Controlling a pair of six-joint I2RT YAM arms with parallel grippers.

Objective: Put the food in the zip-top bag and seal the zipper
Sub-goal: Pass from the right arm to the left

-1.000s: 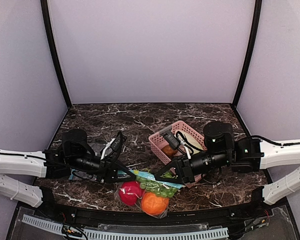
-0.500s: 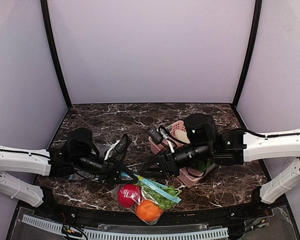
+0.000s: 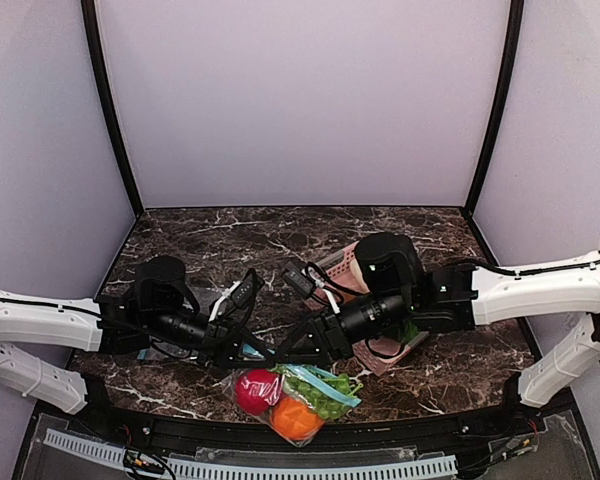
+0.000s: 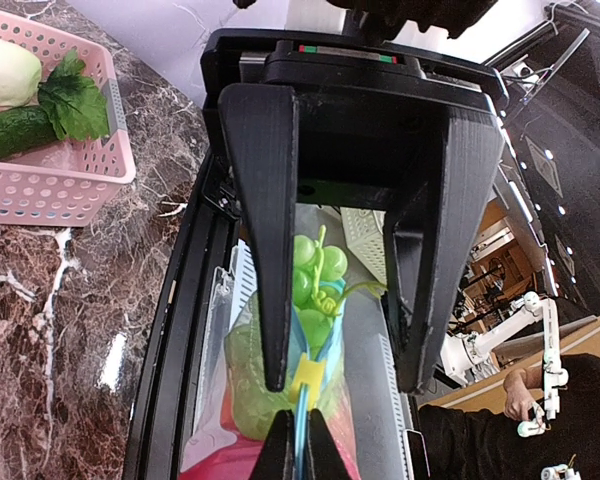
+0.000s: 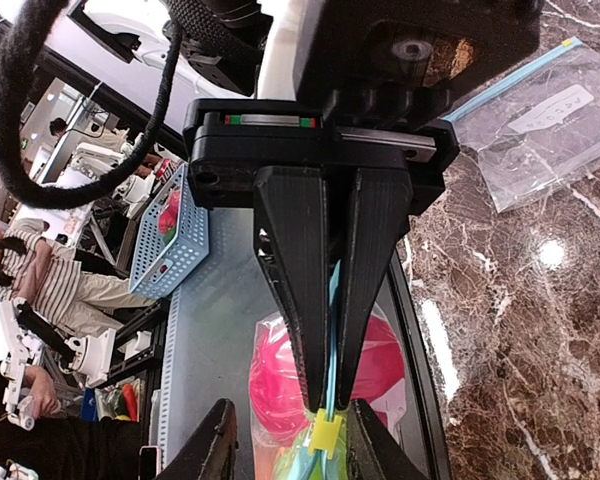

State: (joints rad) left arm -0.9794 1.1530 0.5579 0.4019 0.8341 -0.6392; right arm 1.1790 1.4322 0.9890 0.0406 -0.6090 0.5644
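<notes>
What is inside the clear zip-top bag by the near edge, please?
A round red fruit, a round orange fruit and a green grape bunch show through the clear bag. Anything beneath is covered.

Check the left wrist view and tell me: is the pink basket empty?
No, the pink basket holds a green cucumber, a leafy green and a pale vegetable.

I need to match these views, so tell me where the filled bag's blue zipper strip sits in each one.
Top external: zipper low centre, slanting down to the right.
Left wrist: zipper bottom centre, rising toward the grapes.
Right wrist: zipper a thin vertical line, lower centre.
Shared landmark: the left gripper, shut on it.
</notes>
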